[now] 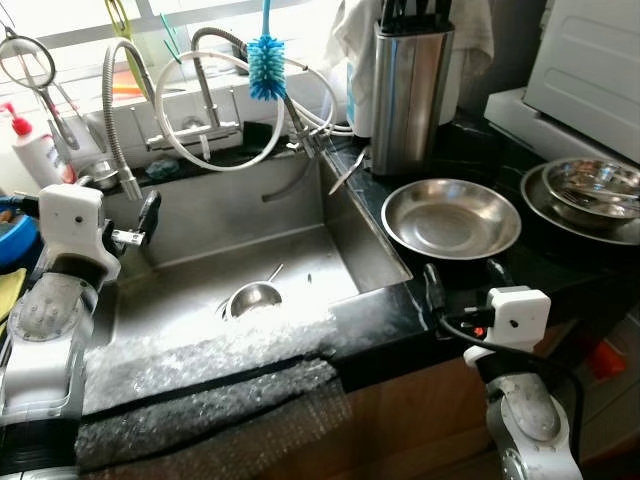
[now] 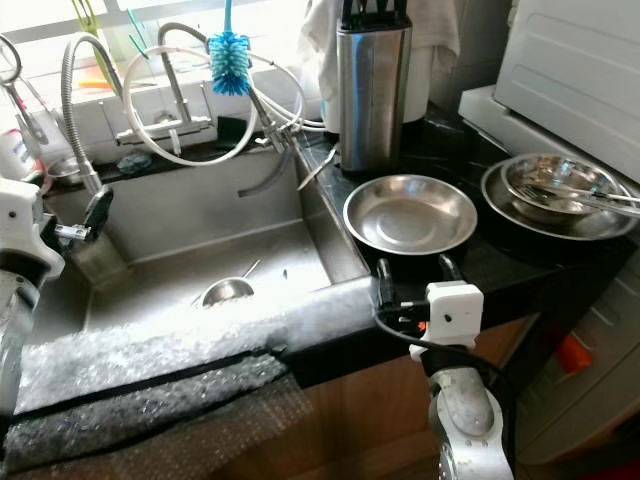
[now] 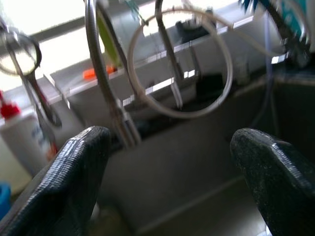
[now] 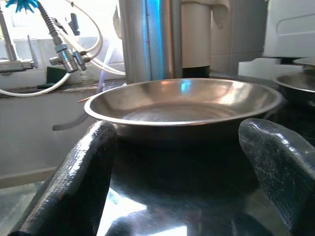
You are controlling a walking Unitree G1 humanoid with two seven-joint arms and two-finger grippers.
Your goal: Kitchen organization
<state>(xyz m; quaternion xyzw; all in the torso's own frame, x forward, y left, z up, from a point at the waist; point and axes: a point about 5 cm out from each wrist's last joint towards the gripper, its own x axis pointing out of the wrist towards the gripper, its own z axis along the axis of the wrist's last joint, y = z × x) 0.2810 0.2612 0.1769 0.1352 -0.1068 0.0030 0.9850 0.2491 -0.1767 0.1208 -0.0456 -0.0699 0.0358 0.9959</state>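
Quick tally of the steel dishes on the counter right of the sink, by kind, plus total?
Shallow steel plates: 2, the empty plate near the sink and the far plate under the bowl.
Steel bowls: 1, the bowl with utensils in it.
Total: 3

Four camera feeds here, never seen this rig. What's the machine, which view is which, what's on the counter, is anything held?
It is a robot with two silver arms, each ending in a two-fingered black tool. Two pictures come from its head cameras, looking down at a kitchen sink. The other two look along each wrist. The left tool hangs open over the sink, holding nothing. The right tool is open at the counter edge, facing an empty steel plate. A steel knife block stands behind, stacked steel bowls to the right, and a small ladle lies in the sink.
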